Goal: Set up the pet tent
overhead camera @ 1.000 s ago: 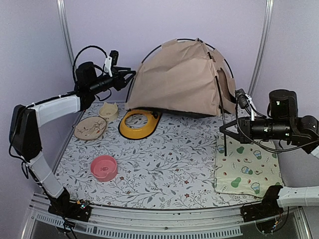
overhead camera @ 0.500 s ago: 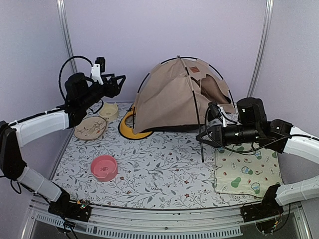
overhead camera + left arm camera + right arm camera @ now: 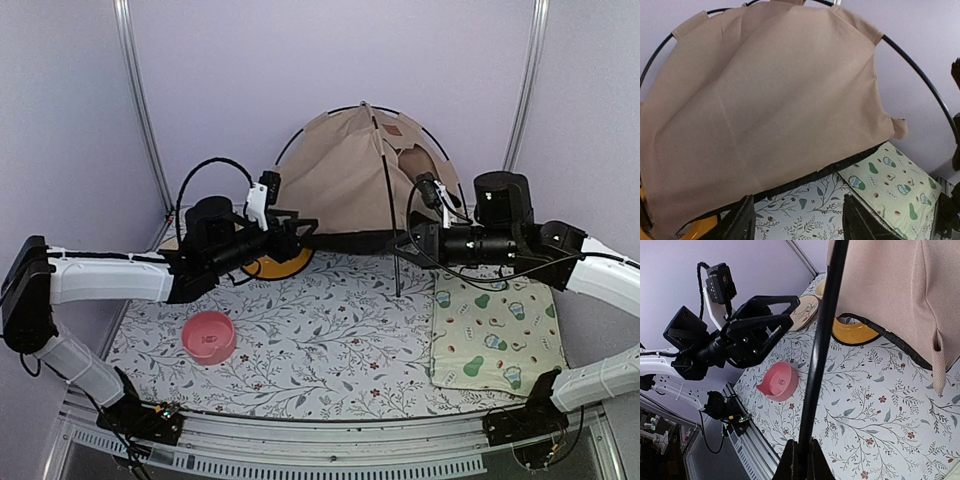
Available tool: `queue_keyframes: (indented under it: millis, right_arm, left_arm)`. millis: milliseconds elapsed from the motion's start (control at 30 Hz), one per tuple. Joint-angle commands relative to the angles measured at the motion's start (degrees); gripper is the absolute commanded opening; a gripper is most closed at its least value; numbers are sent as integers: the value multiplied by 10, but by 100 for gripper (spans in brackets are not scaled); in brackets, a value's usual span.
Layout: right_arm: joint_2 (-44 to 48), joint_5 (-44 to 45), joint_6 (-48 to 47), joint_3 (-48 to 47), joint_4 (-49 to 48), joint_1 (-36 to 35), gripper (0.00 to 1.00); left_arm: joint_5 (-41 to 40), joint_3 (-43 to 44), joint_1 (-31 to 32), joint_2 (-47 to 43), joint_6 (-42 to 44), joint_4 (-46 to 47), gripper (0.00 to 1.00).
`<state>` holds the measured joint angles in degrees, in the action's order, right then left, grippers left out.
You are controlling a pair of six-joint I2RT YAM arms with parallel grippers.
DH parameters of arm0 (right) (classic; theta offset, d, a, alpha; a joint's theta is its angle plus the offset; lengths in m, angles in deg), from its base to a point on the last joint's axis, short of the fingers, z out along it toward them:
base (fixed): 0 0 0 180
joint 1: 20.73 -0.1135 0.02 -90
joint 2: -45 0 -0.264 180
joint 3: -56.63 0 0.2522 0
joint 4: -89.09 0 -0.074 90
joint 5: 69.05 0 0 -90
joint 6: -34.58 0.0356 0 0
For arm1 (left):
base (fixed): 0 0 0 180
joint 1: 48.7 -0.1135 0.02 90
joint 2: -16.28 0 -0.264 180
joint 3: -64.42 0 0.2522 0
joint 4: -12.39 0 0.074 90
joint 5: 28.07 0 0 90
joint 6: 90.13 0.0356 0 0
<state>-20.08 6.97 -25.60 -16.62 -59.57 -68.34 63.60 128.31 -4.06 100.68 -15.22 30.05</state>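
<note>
The pet tent (image 3: 345, 175) stands at the back of the table, tan fabric on black crossing poles, with a brown label patch near its top. My right gripper (image 3: 402, 245) is shut on a black pole (image 3: 387, 190) that runs down from the tent's top to the cloth; in the right wrist view the pole (image 3: 821, 345) rises straight out of the right gripper (image 3: 801, 457). My left gripper (image 3: 303, 228) is open at the tent's front left corner. In the left wrist view the left gripper (image 3: 800, 220) holds nothing, and tent fabric (image 3: 770, 100) fills the view beyond it.
A pink bowl (image 3: 208, 335) sits front left on the flowered cloth. The yellow feeder (image 3: 282, 265) lies partly under my left arm. A cream mat with green prints (image 3: 495, 335) lies under my right arm. Metal uprights (image 3: 140, 90) and purple walls close the back.
My left arm swung from the back left corner down and right to the tent's front, its jaws wider. My right gripper carried the pole left, then back; the tent turned.
</note>
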Motion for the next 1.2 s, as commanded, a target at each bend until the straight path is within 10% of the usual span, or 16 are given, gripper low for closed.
queue_keyframes:
  millis: [0, 1167]
  right_arm:
    - [11, 42, -17, -43, -50, -3, 0]
    - [-139, 70, 48, -157, -91, -64, 0]
  left_arm:
    - [-30, 7, 38, 22, -13, 35, 58]
    - [-57, -183, 96, -61, -50, 206, 53]
